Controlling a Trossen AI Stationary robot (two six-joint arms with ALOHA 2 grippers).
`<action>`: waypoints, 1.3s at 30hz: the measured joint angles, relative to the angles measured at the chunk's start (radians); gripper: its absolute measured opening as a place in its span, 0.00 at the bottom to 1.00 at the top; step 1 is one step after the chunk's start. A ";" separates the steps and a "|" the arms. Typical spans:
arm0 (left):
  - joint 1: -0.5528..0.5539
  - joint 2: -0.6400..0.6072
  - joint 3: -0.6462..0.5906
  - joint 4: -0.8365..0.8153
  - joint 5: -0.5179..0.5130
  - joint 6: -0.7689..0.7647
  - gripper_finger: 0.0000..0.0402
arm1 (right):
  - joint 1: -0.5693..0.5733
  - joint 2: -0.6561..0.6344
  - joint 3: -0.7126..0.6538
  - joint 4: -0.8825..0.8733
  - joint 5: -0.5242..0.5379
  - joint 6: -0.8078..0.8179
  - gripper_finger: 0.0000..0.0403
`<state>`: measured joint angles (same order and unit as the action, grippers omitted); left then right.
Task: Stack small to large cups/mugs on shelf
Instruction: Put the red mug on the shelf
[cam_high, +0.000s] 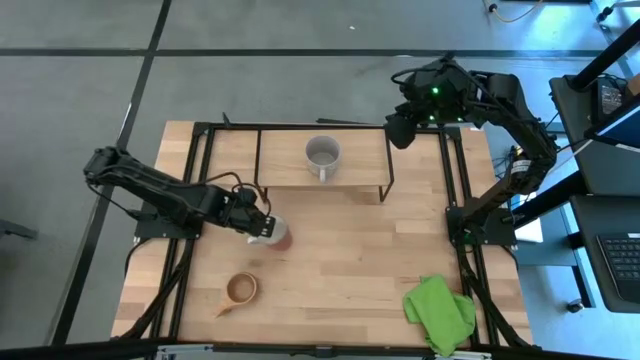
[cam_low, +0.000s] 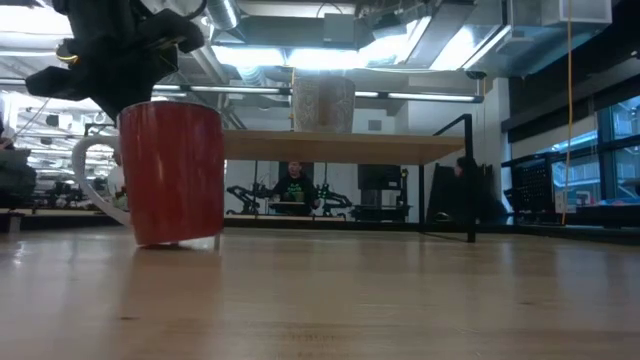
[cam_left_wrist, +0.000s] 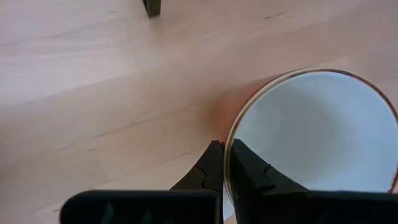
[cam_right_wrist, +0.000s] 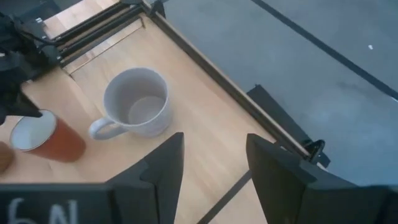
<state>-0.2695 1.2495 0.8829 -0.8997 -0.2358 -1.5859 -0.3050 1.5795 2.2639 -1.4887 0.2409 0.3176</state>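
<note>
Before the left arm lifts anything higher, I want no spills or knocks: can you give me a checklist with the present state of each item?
1. Left gripper shut on the red mug rim, one finger inside, one outside: ok.
2. Red mug tilted, just off the table: not ok.
3. Shelf has bare board either side of the grey mug: ok.
4. Right gripper open, holding nothing, above the shelf's far right corner: ok.
5. Wooden cup apart from the red mug, out of the lift path: ok.
6. Grip firm enough to carry: cannot tell.
</note>
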 joint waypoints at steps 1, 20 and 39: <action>0.000 0.007 0.000 0.011 -0.002 0.006 0.01 | 0.009 0.000 0.000 -0.004 0.000 0.012 0.43; 0.032 0.026 -0.003 0.210 -0.008 0.135 0.03 | 0.101 0.000 0.000 -0.015 0.001 0.085 0.44; 0.032 0.024 -0.002 0.221 -0.017 0.149 0.03 | 0.107 0.000 0.000 -0.030 0.002 0.093 0.44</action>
<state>-0.2375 1.2736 0.8804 -0.6790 -0.2531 -1.4368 -0.1984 1.5795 2.2639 -1.5185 0.2424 0.4107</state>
